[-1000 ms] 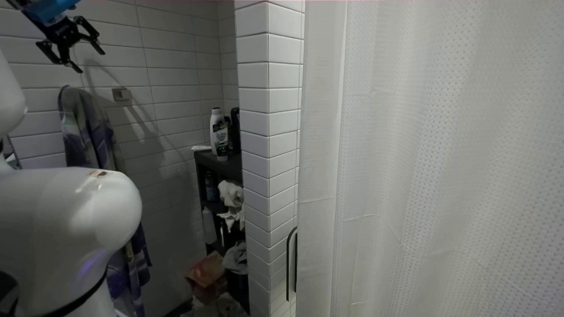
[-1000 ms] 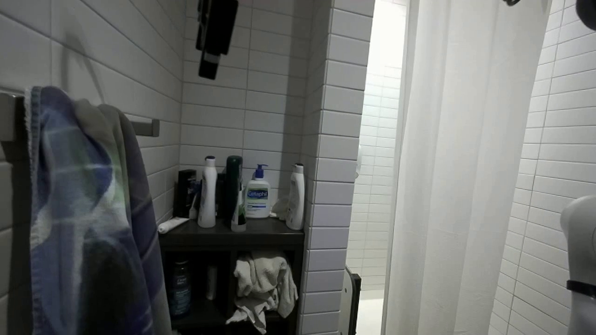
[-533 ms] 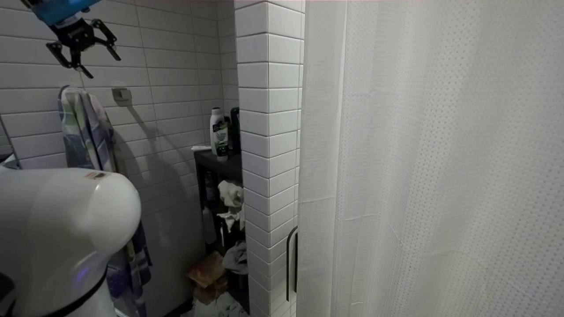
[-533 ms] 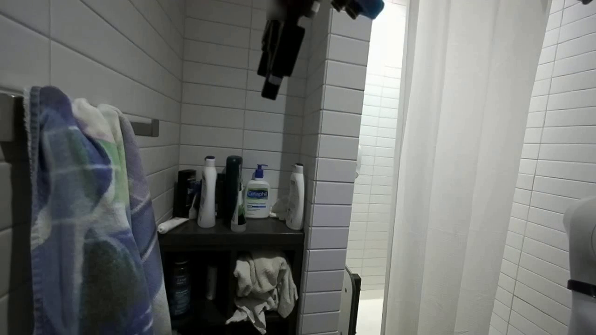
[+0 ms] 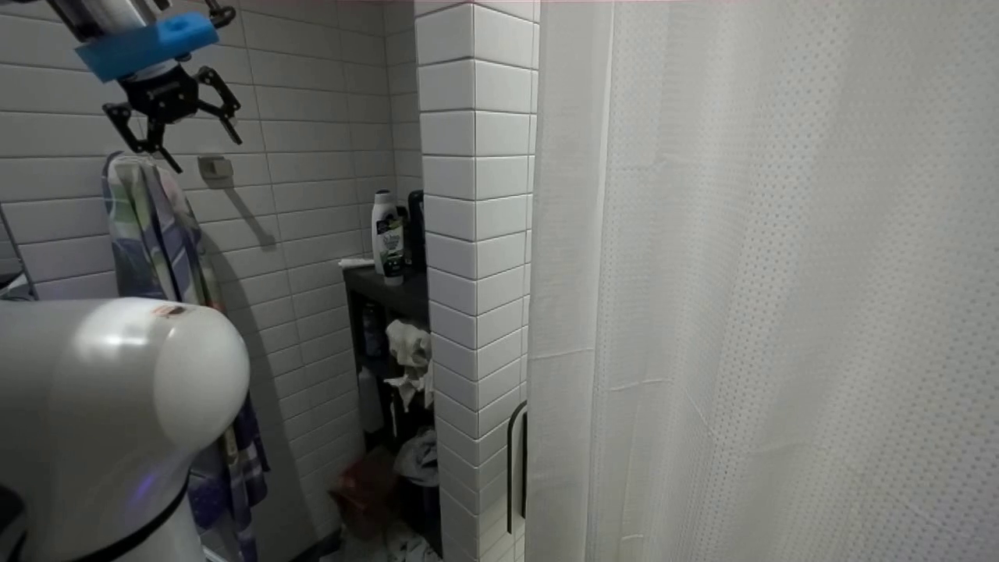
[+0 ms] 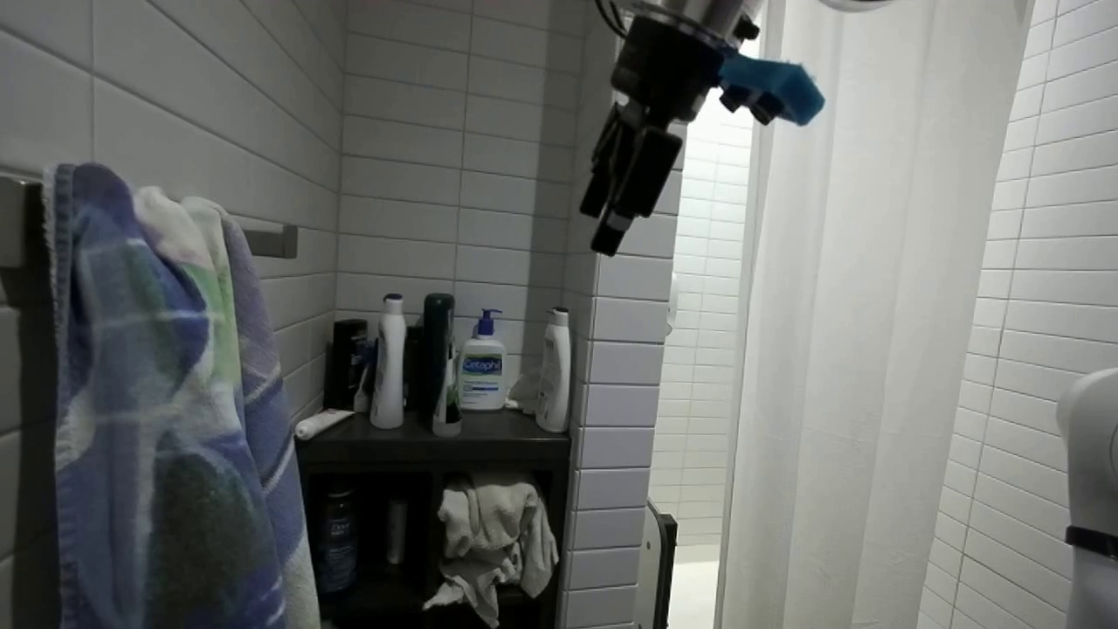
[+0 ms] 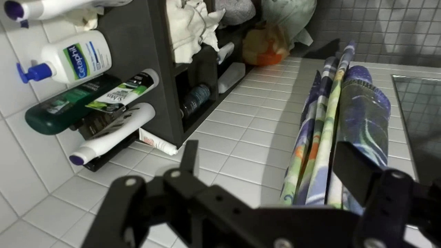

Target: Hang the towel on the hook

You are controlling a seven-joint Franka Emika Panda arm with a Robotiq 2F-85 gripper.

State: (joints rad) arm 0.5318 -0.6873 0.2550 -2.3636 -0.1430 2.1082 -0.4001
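See towel [image 6: 170, 384] at left, draped over bar [image 6: 279, 242]. Expect soft, limp, fairly light handling, with some risk of sliding; best pinched at the top fold [image 6: 100, 183]. Note gripper [image 5: 206, 153] to the right, spread wide, holding nothing.

There are two fingers [image 7: 355, 168], one towel [image 6: 157, 393], one curtain [image 5: 741, 281] and one pump bottle [image 6: 482, 380].

White tiled walls [image 6: 402, 201] meet behind dark shelving [image 6: 437, 451], with bright light [image 6: 721, 175] beside a white curtain [image 6: 843, 349].
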